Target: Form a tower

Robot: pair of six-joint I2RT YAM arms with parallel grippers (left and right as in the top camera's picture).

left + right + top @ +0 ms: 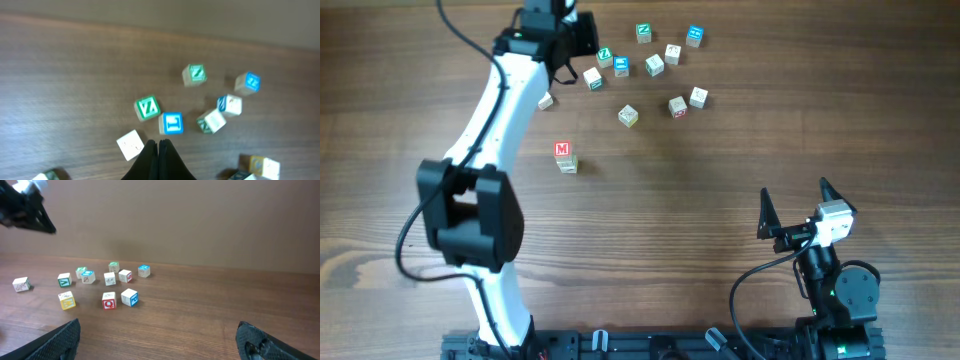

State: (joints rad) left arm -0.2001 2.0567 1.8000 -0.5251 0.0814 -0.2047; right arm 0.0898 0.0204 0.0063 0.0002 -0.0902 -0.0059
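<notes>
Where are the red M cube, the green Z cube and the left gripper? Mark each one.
red M cube (562, 149), overhead view, on its red top face.
green Z cube (147, 108), left wrist view, on its printed green face.
left gripper (158, 146), left wrist view, between its closed fingertips.

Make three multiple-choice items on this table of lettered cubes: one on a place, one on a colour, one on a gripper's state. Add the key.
1. Where does the pale wooden cube with the red M stand?
A. Apart from the scattered cube group, nearer the arm bases
B. In that group's middle
C. At the table's right edge

2. What colour is the face of the wooden cube marked Z?
A. Red
B. Green
C. Yellow

3. How is the left gripper?
A. Wide open
B. Shut on a blue cube
C. Shut, empty

Key: 1 A, the overhead view shows it alone; 2 B, the left wrist view shows green; 3 C, its fingers meet with nothing between.
</notes>
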